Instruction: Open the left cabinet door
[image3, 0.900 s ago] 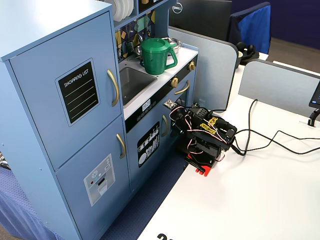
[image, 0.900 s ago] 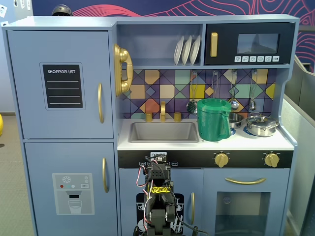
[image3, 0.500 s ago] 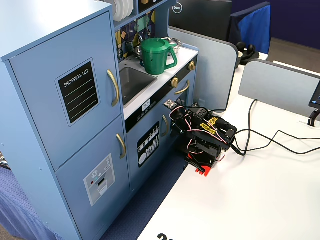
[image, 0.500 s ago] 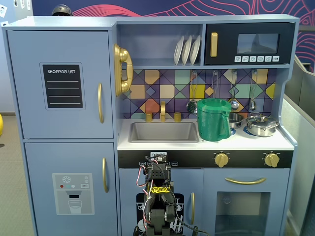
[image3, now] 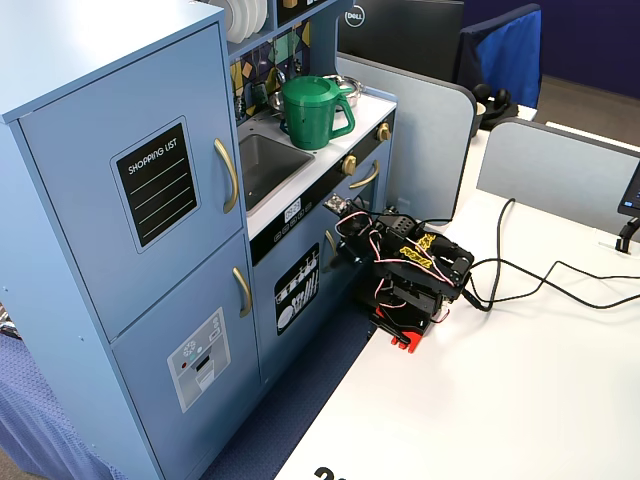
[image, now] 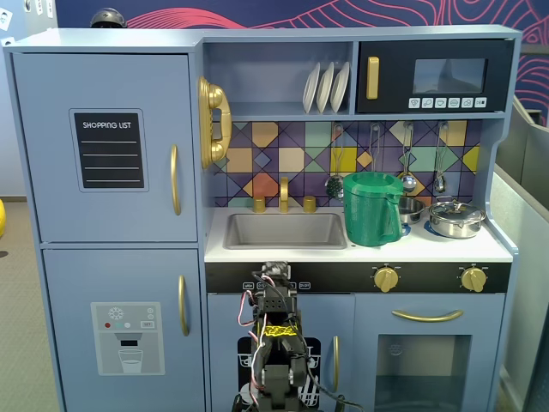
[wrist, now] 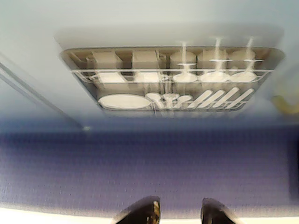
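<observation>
At upper left of a fixed view, the left cabinet door [image: 107, 146] sits shut, untouched; my claw [wrist: 180, 212] hangs barely parted, empty, well below it.

White table [image3: 520, 400], arm base [image3: 405, 335], cables [image3: 540, 285].

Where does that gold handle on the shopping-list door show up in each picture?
A fixed view: gold handle, left of centre, on the closed left cabinet door.
Another fixed view: handle, upper left of centre.
Wrist view: not in it.
Shared landmark: green pitcher.
</observation>
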{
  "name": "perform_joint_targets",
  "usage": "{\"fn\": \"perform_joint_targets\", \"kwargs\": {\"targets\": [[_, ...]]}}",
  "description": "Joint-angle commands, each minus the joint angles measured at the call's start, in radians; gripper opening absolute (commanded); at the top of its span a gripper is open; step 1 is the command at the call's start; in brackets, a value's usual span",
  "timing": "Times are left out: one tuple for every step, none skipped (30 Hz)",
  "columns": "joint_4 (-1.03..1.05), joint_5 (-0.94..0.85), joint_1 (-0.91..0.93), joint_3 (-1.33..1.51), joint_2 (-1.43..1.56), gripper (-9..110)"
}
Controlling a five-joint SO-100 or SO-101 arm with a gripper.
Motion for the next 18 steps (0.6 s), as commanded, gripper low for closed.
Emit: {"fn": "perform_joint_targets", "kwargs": {"targets": [[-0.143, -0.023, -0.089, -0.12, 0.002, 4], [-0.172, -0.04, -0.104, -0.141, 0.002, 4], [-0.202, -0.066, -0.117, -0.16, 0.0, 4], [-0.242, -0.1, -0.126, -0.176, 0.0, 4], [-0.293, -0.14, -0.135, -0.187, 0.0, 4], [-0.344, -0.181, -0.147, -0.199, 0.0, 4], [-0.394, -0.221, -0.161, -0.212, 0.0, 4], [-0.439, -0.262, -0.181, -0.222, -0.002, 4], [-0.476, -0.299, -0.204, -0.23, -0.002, 4], [-0.515, -0.327, -0.23, -0.236, -0.002, 4], [-0.551, -0.351, -0.258, -0.242, -0.002, 4], [-0.589, -0.374, -0.287, -0.245, -0.008, 5], [-0.63, -0.388, -0.316, -0.249, -0.017, 5], [-0.663, -0.402, -0.342, -0.256, -0.029, 6], [-0.687, -0.417, -0.364, -0.268, -0.046, 6], [-0.713, -0.43, -0.383, -0.282, -0.066, 6], [-0.744, -0.434, -0.402, -0.298, -0.089, 6], [-0.764, -0.442, -0.416, -0.318, -0.112, 6]]}}
